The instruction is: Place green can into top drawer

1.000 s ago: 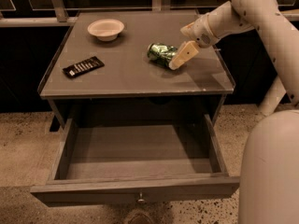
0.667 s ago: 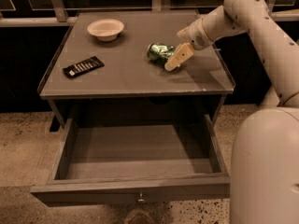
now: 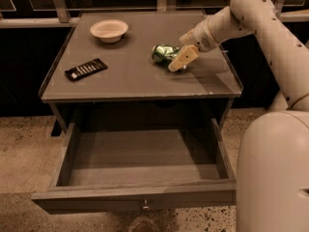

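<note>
The green can (image 3: 163, 52) lies on its side on the table top (image 3: 135, 76), right of the middle. My gripper (image 3: 177, 59) comes in from the right on the white arm (image 3: 227, 23) and is at the can's right end, touching or almost touching it, low over the table. The top drawer (image 3: 135, 197) stands pulled wide open below the table's front edge. Its inside is bare and its small metal knob (image 3: 144, 207) is at the front centre.
A pale bowl (image 3: 109, 30) stands at the back left of the table. A flat black remote-like bar (image 3: 86, 69) lies at the front left. My white base (image 3: 273, 173) fills the lower right, next to the drawer's right side. A railing runs behind the table.
My gripper has moved a little to the left, closing in on the can's right end. The can, the bowl and the drawer have stayed in place.
</note>
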`<state>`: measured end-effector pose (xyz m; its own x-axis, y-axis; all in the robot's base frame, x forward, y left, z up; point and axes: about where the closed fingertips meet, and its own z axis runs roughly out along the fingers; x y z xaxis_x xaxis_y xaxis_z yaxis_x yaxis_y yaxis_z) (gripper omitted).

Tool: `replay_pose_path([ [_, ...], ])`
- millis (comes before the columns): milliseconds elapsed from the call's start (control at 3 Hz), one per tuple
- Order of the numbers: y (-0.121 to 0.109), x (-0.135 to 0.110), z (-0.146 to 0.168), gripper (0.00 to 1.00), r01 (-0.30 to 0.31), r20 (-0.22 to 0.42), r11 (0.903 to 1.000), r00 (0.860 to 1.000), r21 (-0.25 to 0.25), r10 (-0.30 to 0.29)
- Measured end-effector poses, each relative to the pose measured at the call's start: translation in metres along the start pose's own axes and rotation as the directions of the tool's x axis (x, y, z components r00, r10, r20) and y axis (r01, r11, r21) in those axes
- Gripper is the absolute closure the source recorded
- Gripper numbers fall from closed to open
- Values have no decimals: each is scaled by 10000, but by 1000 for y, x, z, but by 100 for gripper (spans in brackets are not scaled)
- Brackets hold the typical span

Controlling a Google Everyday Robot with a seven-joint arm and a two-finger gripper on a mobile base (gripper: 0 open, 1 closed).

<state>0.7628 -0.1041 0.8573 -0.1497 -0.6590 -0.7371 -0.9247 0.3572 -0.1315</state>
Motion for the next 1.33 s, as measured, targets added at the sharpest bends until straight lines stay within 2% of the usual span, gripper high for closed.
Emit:
replay_pose_path([
  [1000, 0, 0, 0, 87, 0, 0, 10000, 10000, -1, 0],
  [1333, 12, -3, 0, 100, 548, -19, 9968, 9985, -585, -550],
])
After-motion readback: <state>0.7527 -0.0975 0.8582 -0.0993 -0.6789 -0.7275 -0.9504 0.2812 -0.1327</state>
